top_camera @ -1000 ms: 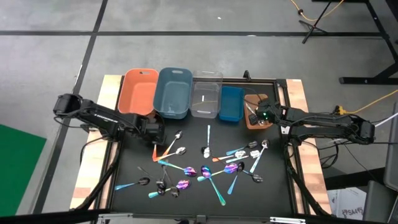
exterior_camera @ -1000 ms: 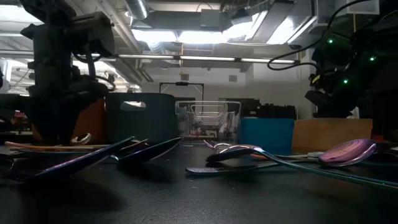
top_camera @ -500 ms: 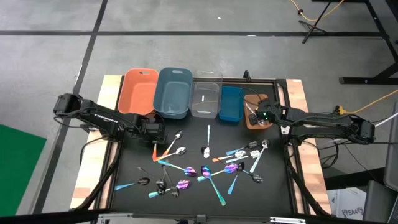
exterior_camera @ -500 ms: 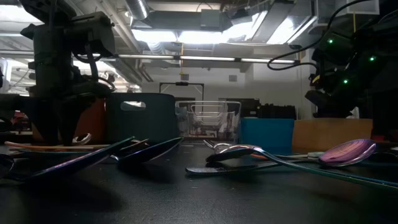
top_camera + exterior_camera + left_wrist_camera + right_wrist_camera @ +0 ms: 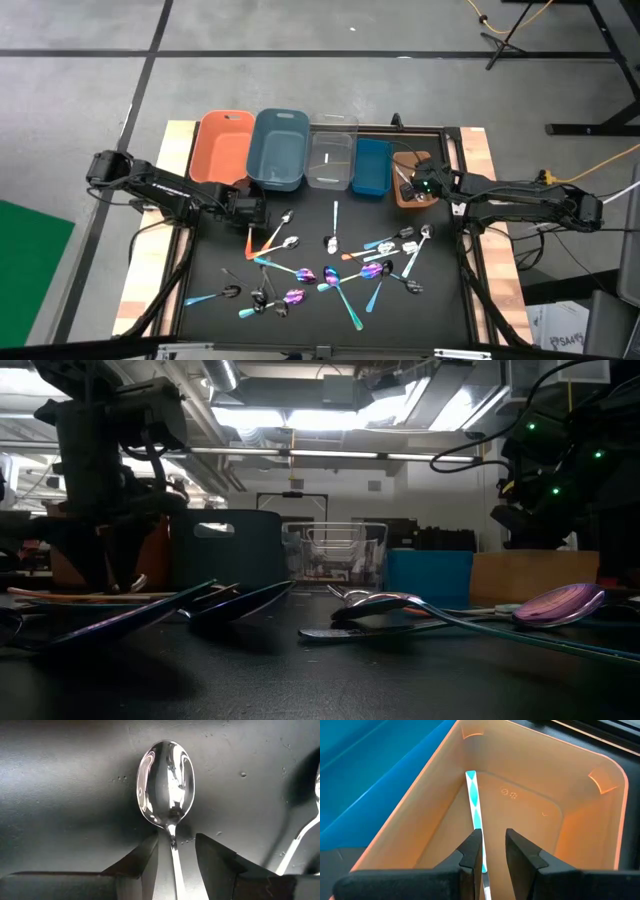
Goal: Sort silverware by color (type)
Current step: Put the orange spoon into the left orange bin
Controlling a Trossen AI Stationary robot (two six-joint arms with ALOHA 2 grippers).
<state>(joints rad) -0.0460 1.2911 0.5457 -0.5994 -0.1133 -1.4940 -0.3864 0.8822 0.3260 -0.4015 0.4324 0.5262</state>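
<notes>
Silver spoon (image 5: pixel 166 782) lies bowl-up on the black mat (image 5: pixel 60 780), its neck running between the left gripper (image 5: pixel 176 857) fingers, which stand apart on either side, not clamped. Teal-handled utensil (image 5: pixel 476 815) lies in the brown bin below the right gripper (image 5: pixel 490 851) fingers; they don't pinch it. Remaining silverware (image 5: pixel 335 265) is scattered mid-mat. Blue bin (image 5: pixel 371 166) stands beside the brown one.

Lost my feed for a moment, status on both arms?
Left pincer open, straddling silver spoon handle on mat. Right pincer over brown bin, teal-handled utensil lying in it below the fingers. Nothing blocking.
</notes>
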